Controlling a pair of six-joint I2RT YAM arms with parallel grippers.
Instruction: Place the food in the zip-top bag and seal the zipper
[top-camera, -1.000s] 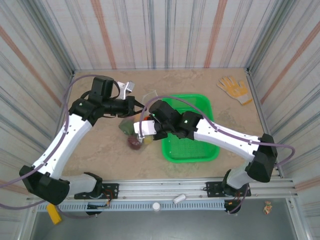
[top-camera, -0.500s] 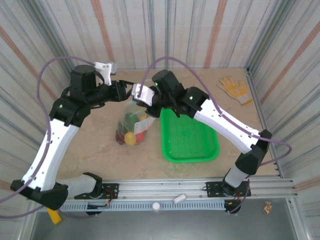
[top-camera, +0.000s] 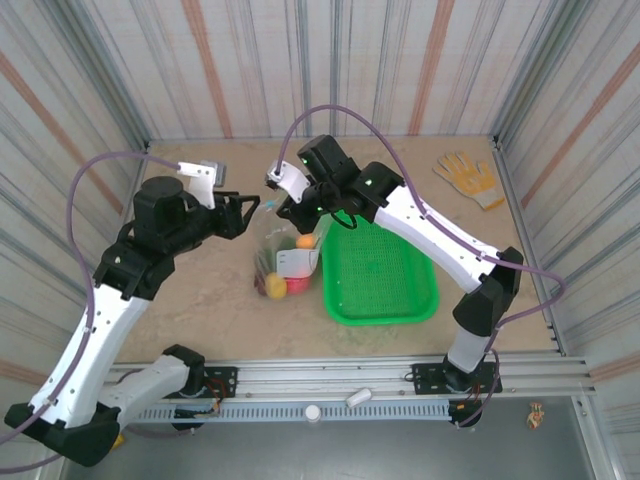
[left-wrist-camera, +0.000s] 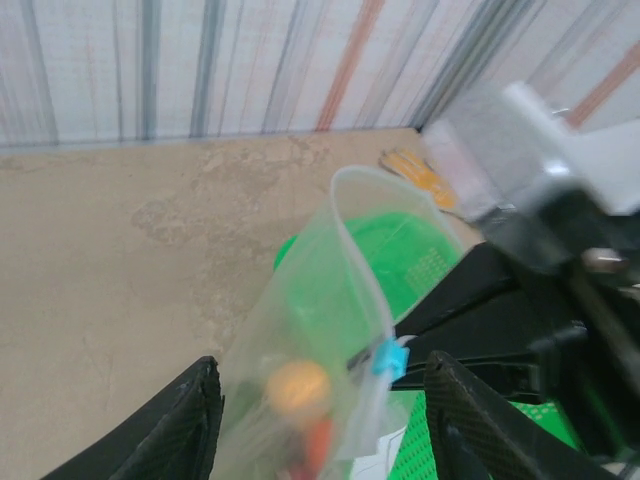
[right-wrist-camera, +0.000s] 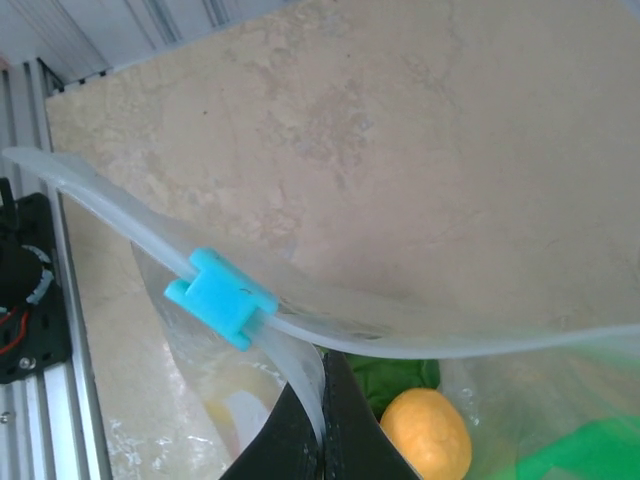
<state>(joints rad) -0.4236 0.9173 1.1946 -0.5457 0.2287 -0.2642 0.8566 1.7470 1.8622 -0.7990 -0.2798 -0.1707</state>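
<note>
Now my right claw pinches the floppy clear zip-top bag by its whitish zipper, while my left claw, since released, gapes at 9 o'clock.

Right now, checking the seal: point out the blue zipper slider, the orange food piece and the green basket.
blue zipper slider (right-wrist-camera: 220, 297), right wrist view, middle of the clip.
orange food piece (right-wrist-camera: 428, 432), right wrist view, its rounded top.
green basket (top-camera: 385, 275), top external view, its bare mesh floor.

blurred: right arm (left wrist) | cut off: zip-top bag; food
</note>
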